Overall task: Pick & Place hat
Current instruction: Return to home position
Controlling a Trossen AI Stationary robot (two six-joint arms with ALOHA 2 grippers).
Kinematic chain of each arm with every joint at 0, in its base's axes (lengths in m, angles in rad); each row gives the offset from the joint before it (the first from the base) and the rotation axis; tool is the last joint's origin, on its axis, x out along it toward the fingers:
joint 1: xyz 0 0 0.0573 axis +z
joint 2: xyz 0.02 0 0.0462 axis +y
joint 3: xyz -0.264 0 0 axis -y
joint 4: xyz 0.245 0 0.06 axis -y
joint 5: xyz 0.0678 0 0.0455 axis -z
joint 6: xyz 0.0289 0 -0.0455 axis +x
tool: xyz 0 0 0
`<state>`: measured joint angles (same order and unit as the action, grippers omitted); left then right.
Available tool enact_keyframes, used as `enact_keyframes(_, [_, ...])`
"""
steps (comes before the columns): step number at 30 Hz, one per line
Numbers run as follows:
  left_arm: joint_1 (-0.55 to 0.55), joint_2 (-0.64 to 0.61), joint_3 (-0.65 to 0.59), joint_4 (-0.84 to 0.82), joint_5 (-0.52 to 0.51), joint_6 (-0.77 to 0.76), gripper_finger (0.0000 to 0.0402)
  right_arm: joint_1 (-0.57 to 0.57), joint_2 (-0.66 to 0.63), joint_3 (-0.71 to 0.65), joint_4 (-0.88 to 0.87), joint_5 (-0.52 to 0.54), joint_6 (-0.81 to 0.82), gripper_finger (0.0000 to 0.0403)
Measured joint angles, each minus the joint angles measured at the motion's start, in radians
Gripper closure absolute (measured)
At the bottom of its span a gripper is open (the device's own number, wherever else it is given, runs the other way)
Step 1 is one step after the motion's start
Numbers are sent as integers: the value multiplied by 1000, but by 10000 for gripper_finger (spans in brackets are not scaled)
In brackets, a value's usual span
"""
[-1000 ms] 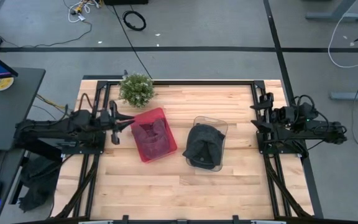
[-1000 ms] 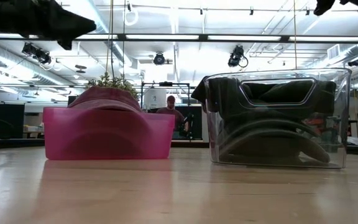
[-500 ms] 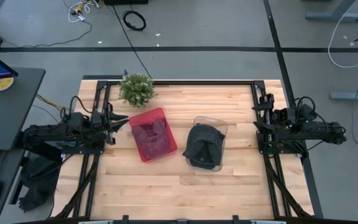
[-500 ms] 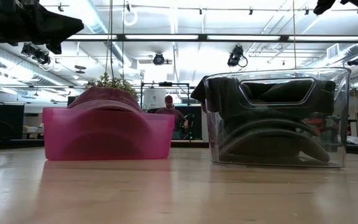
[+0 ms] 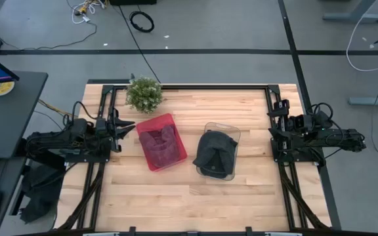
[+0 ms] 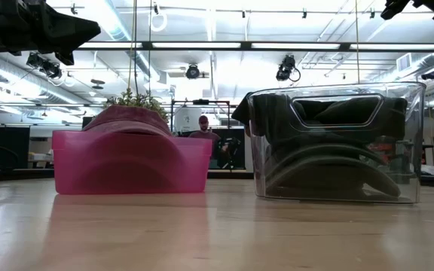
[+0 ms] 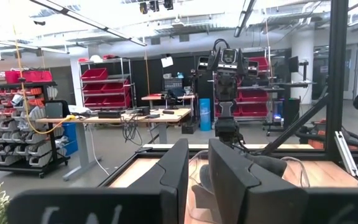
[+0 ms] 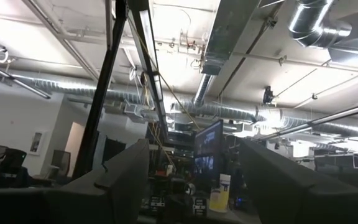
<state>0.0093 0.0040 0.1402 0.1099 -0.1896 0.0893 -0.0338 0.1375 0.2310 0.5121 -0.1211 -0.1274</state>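
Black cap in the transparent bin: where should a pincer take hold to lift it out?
Pinch the crown of the black cap from straight above. The transparent bin walls it in all round, open only on top, and the crown sits uppermost.

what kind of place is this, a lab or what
Probably a robotics lab or workshop: metal racks of red parts bins, a workbench strewn with cables, and bare ceiling ducts overhead.

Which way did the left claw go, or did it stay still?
Yes, it moved. The left gripper pulled back from the red bin toward the table's left edge.
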Motion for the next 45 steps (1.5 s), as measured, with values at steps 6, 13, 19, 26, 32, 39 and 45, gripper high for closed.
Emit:
enact_keyframes(6, [0,0,0,1,0,-6,335,0,0,-32,54,0,2,150])
enact_keyframes(13, [0,0,0,1,2,-7,335,-6,0,-121,226,25,19,150])
enact_keyframes(19, [0,0,0,1,26,-7,335,-28,0,-129,214,27,34,150])
enact_keyframes(26, [0,0,0,0,26,-19,335,-40,0,-129,181,-2,41,150])
enact_keyframes(32, [0,0,0,-3,27,-24,335,-39,0,-129,165,-2,38,150])
enact_keyframes(39, [0,0,-90,127,36,-21,335,-39,0,-129,148,-2,33,150])
enact_keyframes(45, [0,2,-131,179,28,2,335,-39,0,-129,103,-2,25,150])
